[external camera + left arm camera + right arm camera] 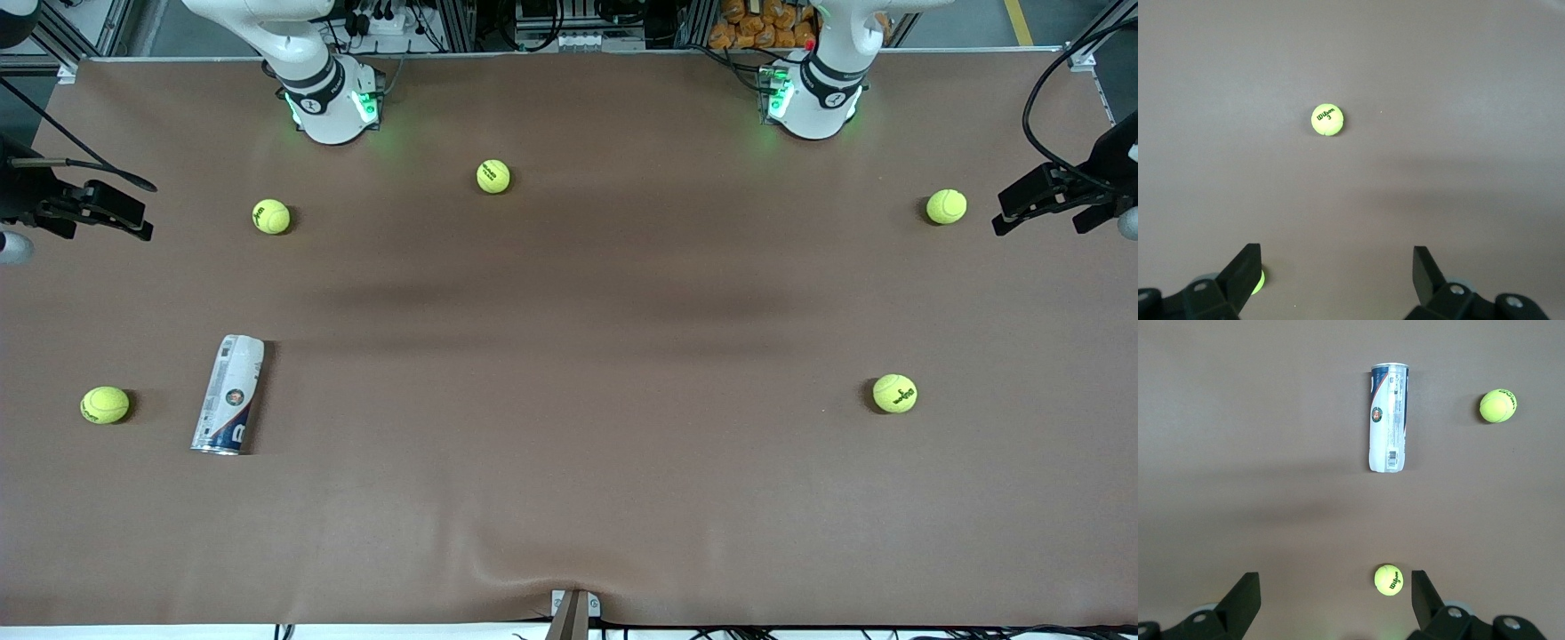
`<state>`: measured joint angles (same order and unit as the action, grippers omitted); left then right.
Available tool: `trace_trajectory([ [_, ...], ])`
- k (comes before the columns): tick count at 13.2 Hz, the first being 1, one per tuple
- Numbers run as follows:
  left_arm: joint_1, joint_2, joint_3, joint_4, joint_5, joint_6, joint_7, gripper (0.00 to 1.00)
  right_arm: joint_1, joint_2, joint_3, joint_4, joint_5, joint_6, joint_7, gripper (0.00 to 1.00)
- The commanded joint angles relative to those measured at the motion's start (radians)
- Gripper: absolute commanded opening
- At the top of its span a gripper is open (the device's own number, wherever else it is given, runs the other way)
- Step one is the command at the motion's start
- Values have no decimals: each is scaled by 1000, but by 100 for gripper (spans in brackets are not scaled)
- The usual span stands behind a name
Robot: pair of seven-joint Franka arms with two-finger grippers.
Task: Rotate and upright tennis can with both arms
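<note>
The tennis can (229,394) lies on its side on the brown table toward the right arm's end, its silver rim pointing at the front camera. It also shows in the right wrist view (1388,417). My right gripper (124,218) hangs high above the right arm's end of the table, open and empty (1335,581). My left gripper (1022,200) hangs high above the left arm's end, open and empty (1337,257). Neither gripper is near the can.
Several yellow-green tennis balls lie scattered: one beside the can (105,404), one farther from the camera (271,216), one mid-table near the bases (493,176), two toward the left arm's end (946,206) (894,393). The table cover ripples at the front edge (533,569).
</note>
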<state>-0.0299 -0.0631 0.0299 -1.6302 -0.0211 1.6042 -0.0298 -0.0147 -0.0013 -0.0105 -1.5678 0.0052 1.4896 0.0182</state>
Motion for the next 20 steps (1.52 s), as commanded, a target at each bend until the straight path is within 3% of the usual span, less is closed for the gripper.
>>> trace_trajectory([
  [1, 4, -11, -7, -5, -5, -1, -7, 100, 12, -5, -6, -4, -2, 0, 17, 100],
  [20, 1, -11, -27, 4, 6, -47, -19, 100, -4, 30, -9, -8, -1, 26, 11, 100],
])
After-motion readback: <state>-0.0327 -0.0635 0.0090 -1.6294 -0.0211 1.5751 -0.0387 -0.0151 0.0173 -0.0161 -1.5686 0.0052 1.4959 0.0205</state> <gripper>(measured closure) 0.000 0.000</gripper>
